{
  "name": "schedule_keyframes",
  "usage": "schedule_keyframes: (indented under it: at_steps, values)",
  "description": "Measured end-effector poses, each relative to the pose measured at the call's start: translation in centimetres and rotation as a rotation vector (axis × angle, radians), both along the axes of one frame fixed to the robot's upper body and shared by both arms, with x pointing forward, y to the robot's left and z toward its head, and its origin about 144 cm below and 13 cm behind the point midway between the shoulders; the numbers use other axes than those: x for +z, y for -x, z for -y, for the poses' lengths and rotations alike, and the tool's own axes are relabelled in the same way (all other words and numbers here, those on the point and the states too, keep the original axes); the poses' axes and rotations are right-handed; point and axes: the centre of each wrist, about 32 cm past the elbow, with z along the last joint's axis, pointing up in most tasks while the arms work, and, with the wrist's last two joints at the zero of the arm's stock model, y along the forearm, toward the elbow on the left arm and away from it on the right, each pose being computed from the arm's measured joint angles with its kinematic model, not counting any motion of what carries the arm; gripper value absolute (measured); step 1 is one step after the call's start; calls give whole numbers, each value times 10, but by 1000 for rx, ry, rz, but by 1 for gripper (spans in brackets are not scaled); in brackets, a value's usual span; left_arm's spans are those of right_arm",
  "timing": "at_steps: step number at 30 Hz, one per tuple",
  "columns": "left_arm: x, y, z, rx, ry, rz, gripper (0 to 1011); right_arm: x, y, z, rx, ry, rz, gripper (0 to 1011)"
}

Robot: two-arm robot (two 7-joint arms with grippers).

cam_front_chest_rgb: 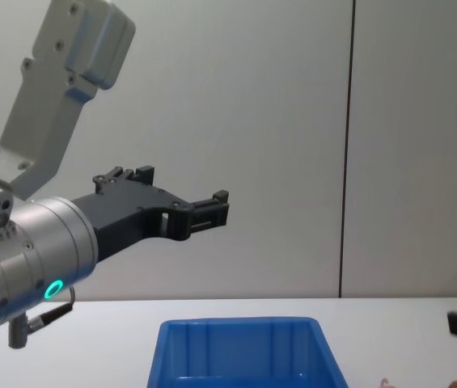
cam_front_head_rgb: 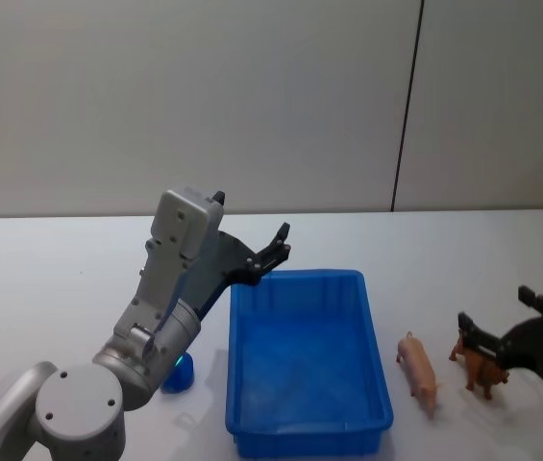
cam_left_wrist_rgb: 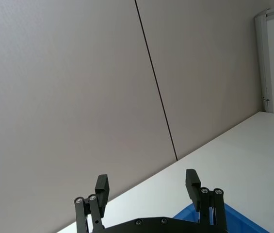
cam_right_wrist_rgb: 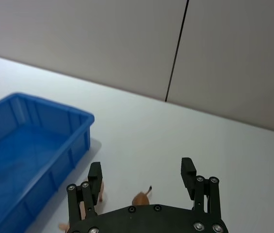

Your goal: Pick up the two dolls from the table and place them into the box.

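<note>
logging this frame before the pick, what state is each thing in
blue bin: upright, empty
pink pig: on the table right of the bin, not gripped
brown toy animal: on the table, beneath the right gripper, not gripped
left gripper: fingers open, empty, raised near the bin's far left corner
right gripper: fingers open, empty, low

The box [cam_front_head_rgb: 305, 443] lies in the middle of the table [cam_front_head_rgb: 60, 279]. At its 3 o'clock lies the pig doll [cam_front_head_rgb: 418, 370], and at 3 o'clock from that, the 2nd doll [cam_front_head_rgb: 482, 372].
</note>
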Motion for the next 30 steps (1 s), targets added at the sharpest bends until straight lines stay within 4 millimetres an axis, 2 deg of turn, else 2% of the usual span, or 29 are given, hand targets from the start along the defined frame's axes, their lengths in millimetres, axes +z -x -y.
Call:
schedule_keyframes:
  at_steps: [15,30]
  values:
    - [0,0,0,0,0,0,1001,-20,4,9,24,77,-153,1001]
    - [0,0,0,0,0,0,1001,-36,2,7,10,94,-217,1001]
